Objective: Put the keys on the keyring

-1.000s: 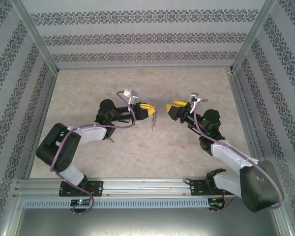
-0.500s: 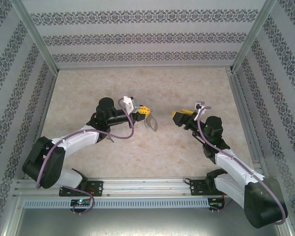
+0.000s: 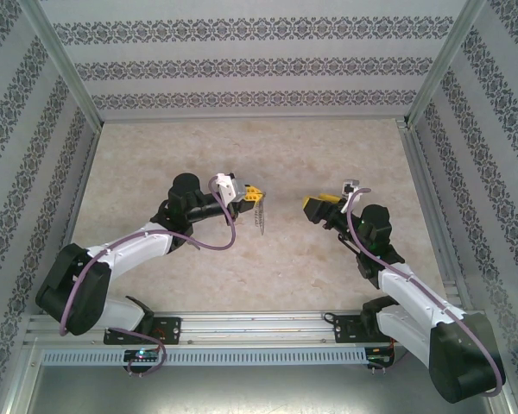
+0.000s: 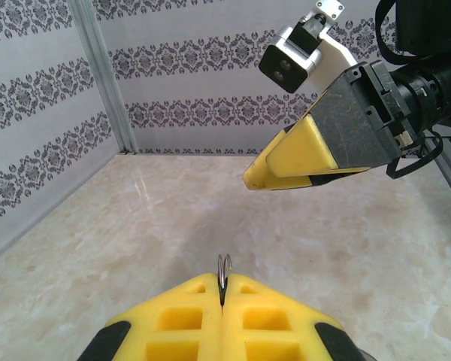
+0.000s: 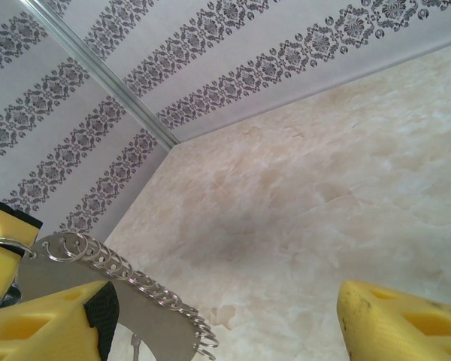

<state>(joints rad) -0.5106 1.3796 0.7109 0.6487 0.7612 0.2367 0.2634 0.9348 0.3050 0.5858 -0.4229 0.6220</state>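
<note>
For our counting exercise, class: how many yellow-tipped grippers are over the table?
2. The left gripper, shut on the keyring, is left of centre; the right gripper, open, faces it from the right. None seems hidden.

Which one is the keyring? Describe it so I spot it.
Middle of the marble tabletop: the keyring hangs from the left gripper, yellow tips shut on it. It is thin grey metal edged with a row of small silvery rings, unlike the chunky yellow fingers beside it.

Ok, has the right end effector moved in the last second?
Yes. The right end effector has backed slightly toward the near rail and right wall, away from the keyring.
</note>
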